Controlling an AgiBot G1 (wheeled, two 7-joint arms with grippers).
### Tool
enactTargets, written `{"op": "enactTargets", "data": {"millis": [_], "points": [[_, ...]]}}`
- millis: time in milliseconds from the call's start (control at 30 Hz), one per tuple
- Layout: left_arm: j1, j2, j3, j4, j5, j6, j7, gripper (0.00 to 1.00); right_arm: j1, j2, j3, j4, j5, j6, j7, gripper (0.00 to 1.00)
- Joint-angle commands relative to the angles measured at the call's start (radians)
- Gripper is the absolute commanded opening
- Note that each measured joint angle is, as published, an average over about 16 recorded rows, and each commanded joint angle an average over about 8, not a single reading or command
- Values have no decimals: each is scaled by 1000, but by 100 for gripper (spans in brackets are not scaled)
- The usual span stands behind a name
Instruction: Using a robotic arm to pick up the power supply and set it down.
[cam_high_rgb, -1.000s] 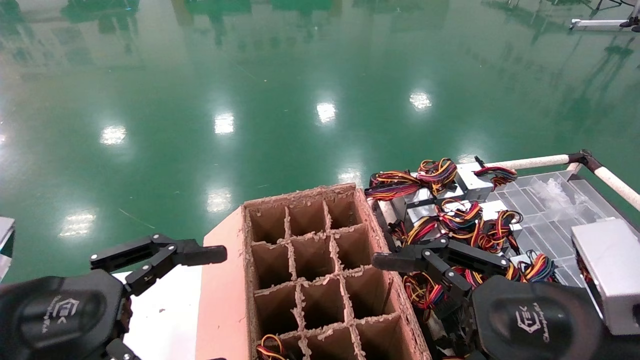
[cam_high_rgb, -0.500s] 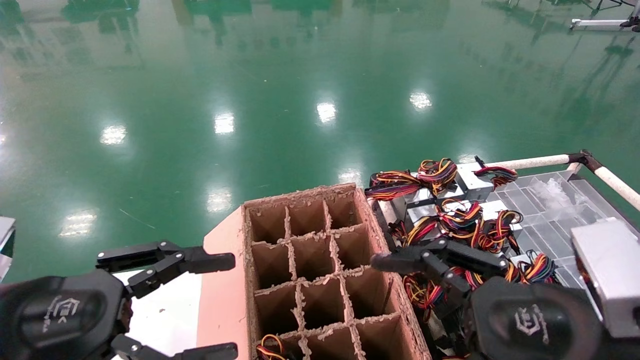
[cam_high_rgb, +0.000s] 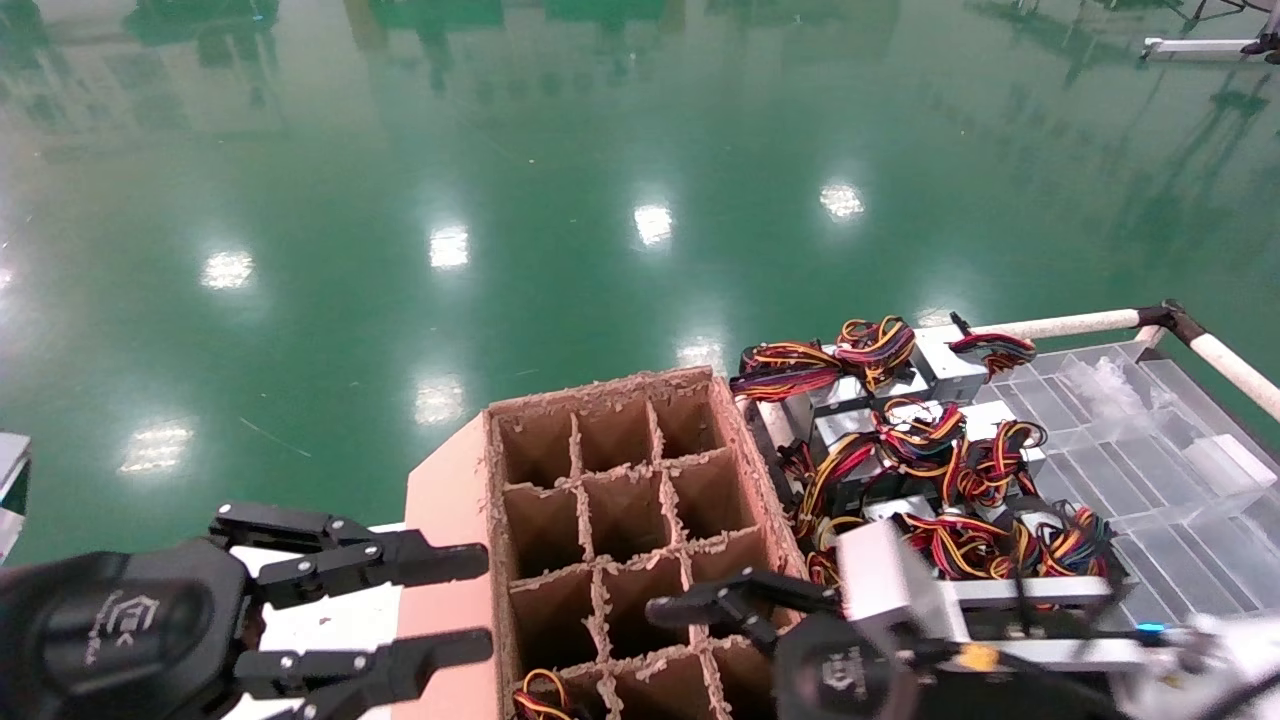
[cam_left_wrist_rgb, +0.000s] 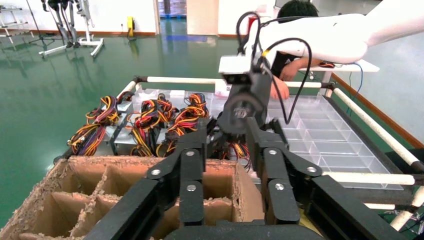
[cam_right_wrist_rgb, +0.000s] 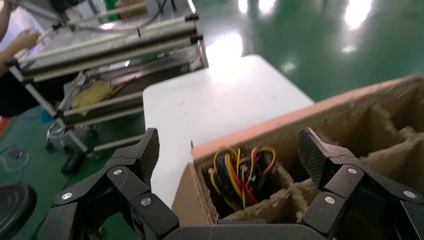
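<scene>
- While the right gripper (cam_high_rgb: 730, 610) is coming down over the near cells of the box (cam_high_rgb: 600, 388), its fingers are standing spread wide with nothing between them; the right wrist view is showing bare air between the pads (cam_right_wrist_rgb: 314, 150).
- Power supplies (cam_high_rgb: 900, 430) are lying heaped on the tray (cam_high_rgb: 1180, 440), just right of the box, with their wires tangling over one another. None is being held.
- Wires (cam_right_wrist_rgb: 240, 172) are showing in the near-left cell, probably from a supply already sitting there; its body is hidden.
- Judging by this, the right arm is on its way down to a pick, and the wide spread is suiting a reach into the box.
- Left gripper (cam_high_rgb: 470, 605) is waiting, fingers parted, over the white table (cam_high_rgb: 330, 620) at the box's near-left, likely kept clear of the working arm.
- Risk: looped wires are likely snagging neighbours on any lift.
</scene>
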Motion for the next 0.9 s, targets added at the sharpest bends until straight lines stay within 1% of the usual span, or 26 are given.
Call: {"op": "enactTargets", "data": {"millis": [33,367,400,433,467,533,567,633,667,700,733,800,833,900], "points": [[0,0,0,0,0,0,0,0,24,-27,-23,-42,-34,-9,-12,100],[0,0,0,0,0,0,0,0,130,-148,-121,-167,-165,-18,-55,100],[0,0,0,0,0,0,0,0,140,-159,-131,-175,-177,-17,-57,97],[0,0,0,0,0,0,0,0,148,-170,-140,-183,-188,-17,-58,90],[0,0,0,0,0,0,0,2,156,-180,-148,-190,-198,-17,-60,82],[0,0,0,0,0,0,0,12,169,-199,-164,-204,-217,-16,-64,60],[0,0,0,0,0,0,0,20,175,-208,-171,-211,-226,-15,-66,47],[0,0,0,0,0,0,0,42,186,-223,-183,-225,-241,-11,-70,22],[0,0,0,0,0,0,0,53,190,-230,-188,-232,-247,-10,-73,13],[0,0,0,0,0,0,0,65,193,-236,-192,-240,-253,-8,-75,7],[0,0,0,0,0,0,0,76,197,-242,-197,-247,-259,-5,-76,3],[0,0,0,0,0,0,0,91,203,-252,-205,-260,-271,0,-78,0],[0,0,0,0,0,0,0,94,205,-257,-207,-266,-275,3,-80,0],[0,0,0,0,0,0,0,98,209,-265,-212,-278,-281,8,-82,0]]}}
